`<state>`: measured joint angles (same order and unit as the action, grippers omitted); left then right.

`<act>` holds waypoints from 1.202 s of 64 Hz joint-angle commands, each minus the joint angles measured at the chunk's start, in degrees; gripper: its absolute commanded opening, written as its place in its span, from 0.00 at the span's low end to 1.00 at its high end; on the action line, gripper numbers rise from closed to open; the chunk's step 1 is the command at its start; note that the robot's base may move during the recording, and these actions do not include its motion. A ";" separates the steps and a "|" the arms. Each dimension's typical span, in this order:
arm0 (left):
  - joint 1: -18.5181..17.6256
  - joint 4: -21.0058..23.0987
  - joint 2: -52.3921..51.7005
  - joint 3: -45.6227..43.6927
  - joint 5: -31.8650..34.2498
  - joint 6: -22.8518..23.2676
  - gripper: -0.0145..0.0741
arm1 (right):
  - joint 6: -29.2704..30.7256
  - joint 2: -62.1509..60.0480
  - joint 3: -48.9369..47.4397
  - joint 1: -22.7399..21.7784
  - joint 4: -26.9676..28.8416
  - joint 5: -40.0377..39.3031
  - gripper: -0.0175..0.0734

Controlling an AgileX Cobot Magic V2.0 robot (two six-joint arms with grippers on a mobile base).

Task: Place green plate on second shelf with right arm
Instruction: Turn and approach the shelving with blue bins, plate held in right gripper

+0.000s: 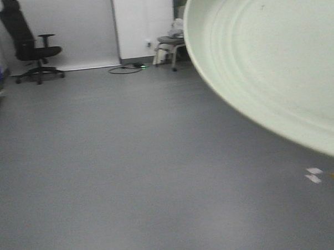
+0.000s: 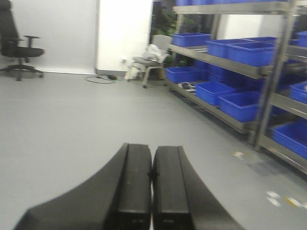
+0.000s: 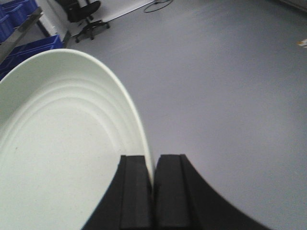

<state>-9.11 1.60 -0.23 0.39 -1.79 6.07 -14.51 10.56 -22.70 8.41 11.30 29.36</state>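
The green plate [image 1: 275, 59] is a pale mint, shallow round plate that fills the upper right of the front view, held up in the air and tilted. In the right wrist view the plate [image 3: 62, 158] fills the left half, and my right gripper [image 3: 152, 165] is shut on its rim, with one finger inside the plate and one outside. My left gripper [image 2: 152, 165] is shut and empty, held above the grey floor. A metal shelf rack [image 2: 249, 67] with several levels stands to the right in the left wrist view.
Blue bins [image 2: 240, 50] sit on the rack's shelves. A black office chair [image 1: 30, 45] stands at the back left. A small stool with cloth [image 1: 172, 44] and a cable [image 1: 126, 68] lie by the back wall. Tape marks [image 1: 319, 175] are on the floor.
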 commanded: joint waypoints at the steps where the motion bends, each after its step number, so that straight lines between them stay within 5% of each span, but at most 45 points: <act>1: -0.27 0.47 -1.04 2.34 5.10 0.19 0.31 | -0.50 0.82 -1.77 -0.23 0.58 -6.47 0.25; 77: -0.27 0.47 -1.04 2.34 5.10 0.19 0.31 | -0.50 0.82 -1.77 -0.23 0.58 -6.47 0.25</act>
<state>-9.11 1.60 -0.23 0.39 -1.79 6.07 -14.51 10.56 -22.70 8.41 11.20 29.25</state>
